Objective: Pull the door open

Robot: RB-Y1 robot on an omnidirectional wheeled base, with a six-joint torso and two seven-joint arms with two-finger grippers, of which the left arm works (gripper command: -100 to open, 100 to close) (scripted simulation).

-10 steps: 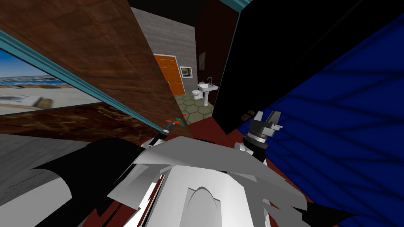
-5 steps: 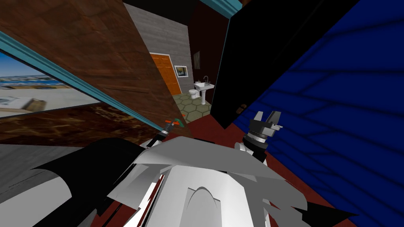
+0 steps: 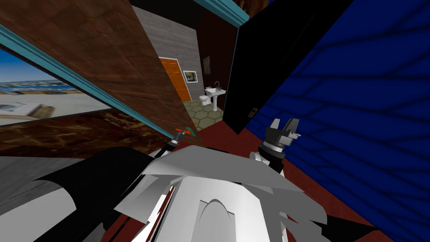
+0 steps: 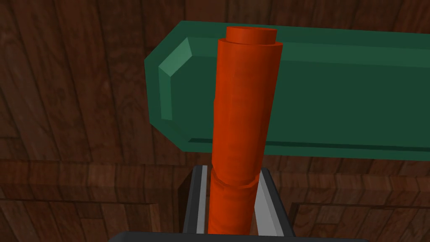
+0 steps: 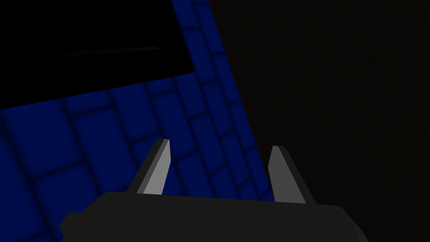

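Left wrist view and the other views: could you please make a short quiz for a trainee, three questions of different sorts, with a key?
1. True or false: the left gripper is shut on the orange handle.
2. Which thing sits behind that handle on the brown door? A: a green plate. B: a white plate. C: a window.
3. Fill in one word: the right gripper, near the blue wall, has its fingers ____.

Key: 1 true; 2 A; 3 open.
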